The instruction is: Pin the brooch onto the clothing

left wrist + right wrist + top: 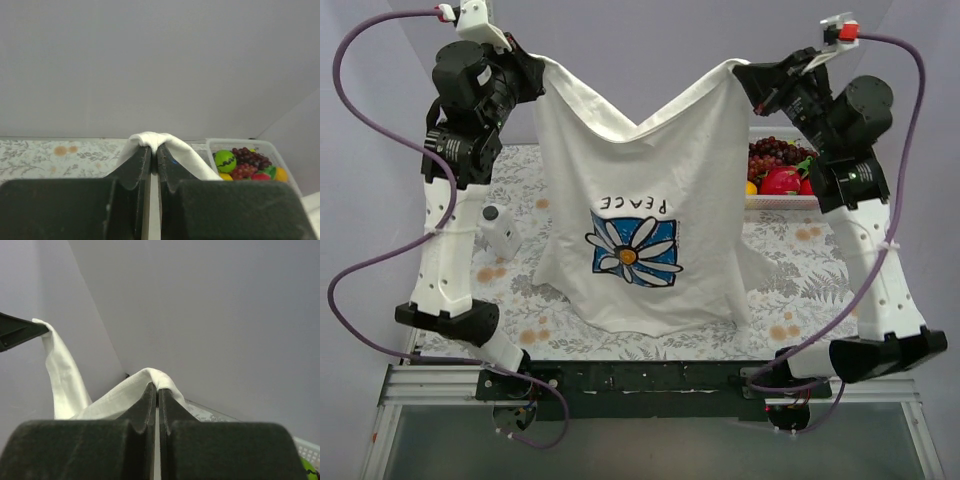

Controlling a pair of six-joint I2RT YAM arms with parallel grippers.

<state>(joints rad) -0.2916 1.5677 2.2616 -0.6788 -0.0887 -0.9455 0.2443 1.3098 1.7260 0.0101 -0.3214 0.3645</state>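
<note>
The white T-shirt (640, 140) hangs in the air, stretched between both grippers, its blue-and-white flower print and "PEACE" text facing the top camera; its lower edge hangs free over the table. My left gripper (538, 68) is shut on one top corner of the shirt, seen as a white fold (150, 138) over the left gripper's tips (154, 149). My right gripper (745, 72) is shut on the other top corner, a fold (150, 374) over the right gripper's tips (156, 386). The brooch (491, 213), a small dark grey disc, sits on a small white block (504, 238) on the table, left of the shirt.
A white tray (785, 201) of toy fruit, with grapes and a red fruit, stands at the back right; it also shows in the left wrist view (240, 142). A floral-patterned cloth (800, 250) covers the table. Grey walls stand behind.
</note>
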